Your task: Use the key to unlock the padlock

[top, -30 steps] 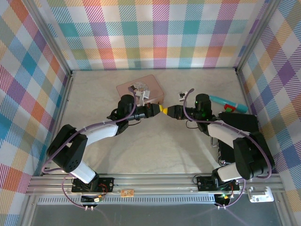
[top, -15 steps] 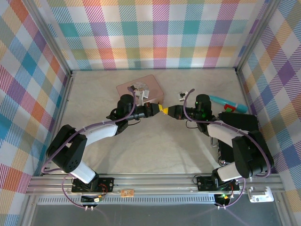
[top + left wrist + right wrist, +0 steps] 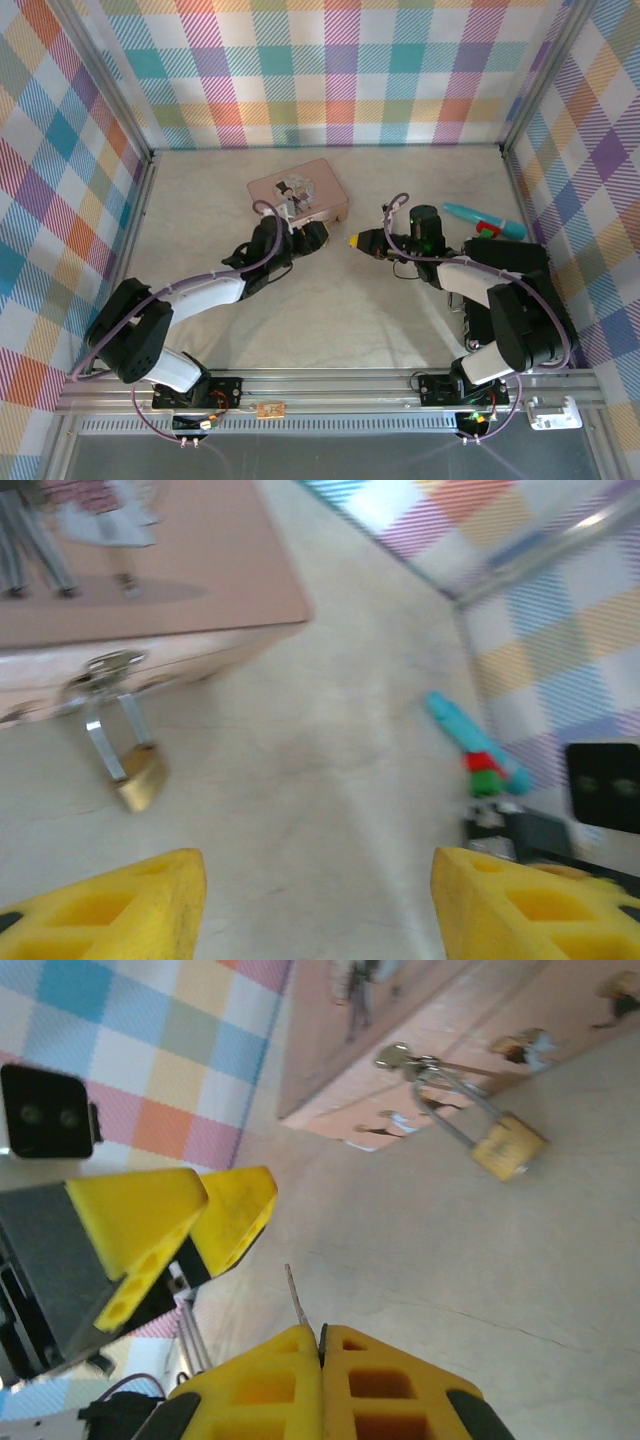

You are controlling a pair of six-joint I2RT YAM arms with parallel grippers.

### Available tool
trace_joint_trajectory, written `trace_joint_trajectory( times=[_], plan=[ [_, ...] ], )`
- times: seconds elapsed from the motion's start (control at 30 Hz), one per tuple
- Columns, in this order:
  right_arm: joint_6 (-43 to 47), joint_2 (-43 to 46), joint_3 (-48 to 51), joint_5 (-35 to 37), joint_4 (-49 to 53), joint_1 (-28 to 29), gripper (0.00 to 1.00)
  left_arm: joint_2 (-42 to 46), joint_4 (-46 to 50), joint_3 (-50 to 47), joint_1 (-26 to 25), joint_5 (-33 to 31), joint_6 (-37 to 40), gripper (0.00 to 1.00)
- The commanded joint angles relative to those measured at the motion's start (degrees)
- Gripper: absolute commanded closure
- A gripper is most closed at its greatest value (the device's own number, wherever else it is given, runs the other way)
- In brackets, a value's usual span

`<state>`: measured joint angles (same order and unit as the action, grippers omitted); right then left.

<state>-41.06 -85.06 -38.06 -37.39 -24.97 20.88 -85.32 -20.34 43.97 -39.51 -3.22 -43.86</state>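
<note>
Top view, left gripper (image 3: 318,234): sitting just in front of the pink tin (image 3: 298,188), nose aimed to the right.
Top view, right gripper (image 3: 354,241): yellow tips pinched together, facing the left one across a small gap.
Top view, teal and red tool (image 3: 482,220): lying off on the right, well apart from both claws.
Left wrist, claw: wide, with one yellow finger (image 3: 110,905) in each bottom corner and nothing between them.
Left wrist, padlock (image 3: 140,780): brass body down on the table (image 3: 330,780), shackle hooked through the tin's clasp (image 3: 108,666), just ahead of the fingers.
Right wrist, claw: jaws pressed tight, and there's the key (image 3: 294,1296), a thin dark sliver poking out from between the tips.
Right wrist, padlock: hanging from the clasp on the tin's front wall, up and to the right, apart from the key's tip.
</note>
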Motion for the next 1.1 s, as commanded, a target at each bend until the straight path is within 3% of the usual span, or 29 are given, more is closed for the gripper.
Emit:
trace_joint_trajectory(
  times=[0.0,0.13,0.4,0.87,1.07],
  plan=[
    [2.6,0.2,0.7,3.4,3.0,0.1,1.0,-5.0,9.5,4.7,-4.5,-18.4,-1.3,0.39],
    [4.0,1.7,0.8,4.1,4.5,0.1,1.0,-13.2,15.9,11.9,-6.9,-26.0,-2.3,0.39],
    [6.4,4.7,2.3,6.0,5.9,-0.1,1.0,-25.6,20.8,22.3,-6.8,-29.9,-4.2,0.37],
    [5.2,2.4,2.8,0.7,3.7,-4.2,1.0,-35.4,18.0,28.1,-2.8,-24.8,-3.1,0.45],
    [3.4,0.5,3.2,-0.9,1.6,-5.0,1.0,-37.4,18.4,29.5,-2.1,-24.3,-1.2,0.56]
  ],
)
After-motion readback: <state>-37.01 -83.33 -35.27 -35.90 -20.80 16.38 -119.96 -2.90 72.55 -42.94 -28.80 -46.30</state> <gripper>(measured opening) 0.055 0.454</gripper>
